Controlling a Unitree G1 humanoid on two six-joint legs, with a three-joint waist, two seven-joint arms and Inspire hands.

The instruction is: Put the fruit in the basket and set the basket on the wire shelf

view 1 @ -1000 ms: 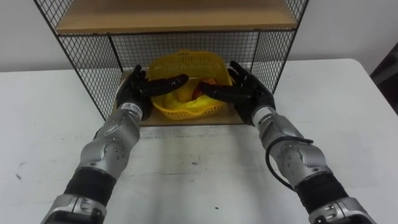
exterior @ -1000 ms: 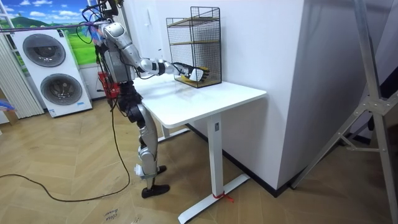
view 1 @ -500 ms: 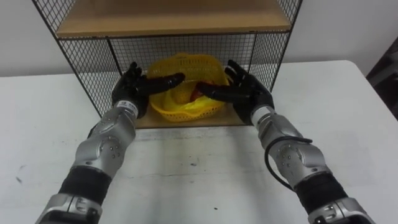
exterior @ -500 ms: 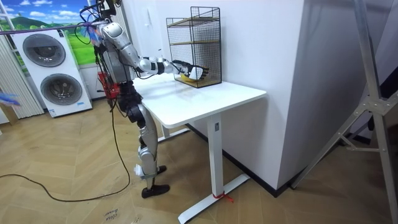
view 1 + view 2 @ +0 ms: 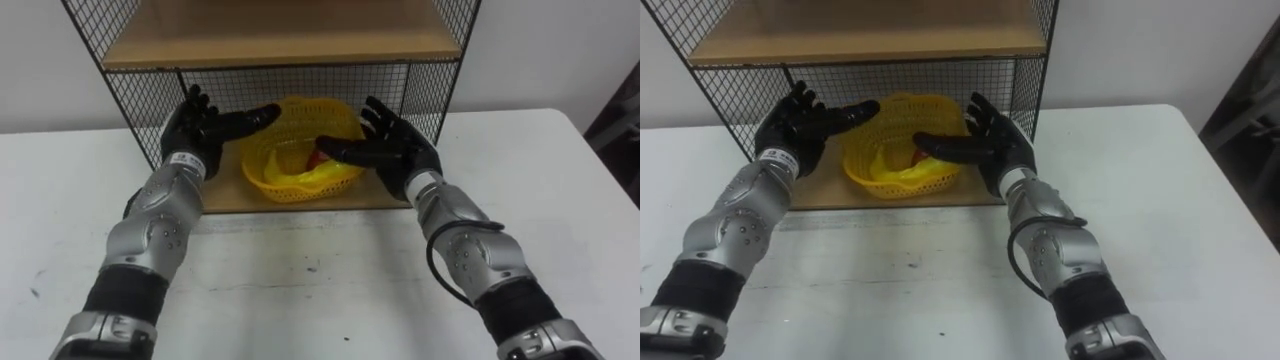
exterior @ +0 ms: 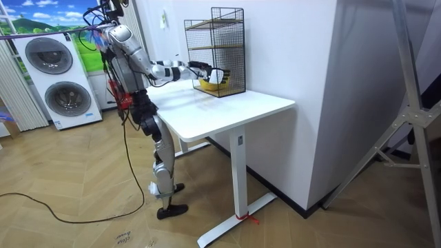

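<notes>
White table bears the wire shelf, yellow basket centre-frame inside. Left hand and right hand flank it, unclenched; draw both straight back.

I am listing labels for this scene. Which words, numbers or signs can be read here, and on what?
No text can be read.
Yellow basket, wire shelf, white table: no print seen.
Small sheet on the wall beside the shelf, room view: too small to read.
</notes>
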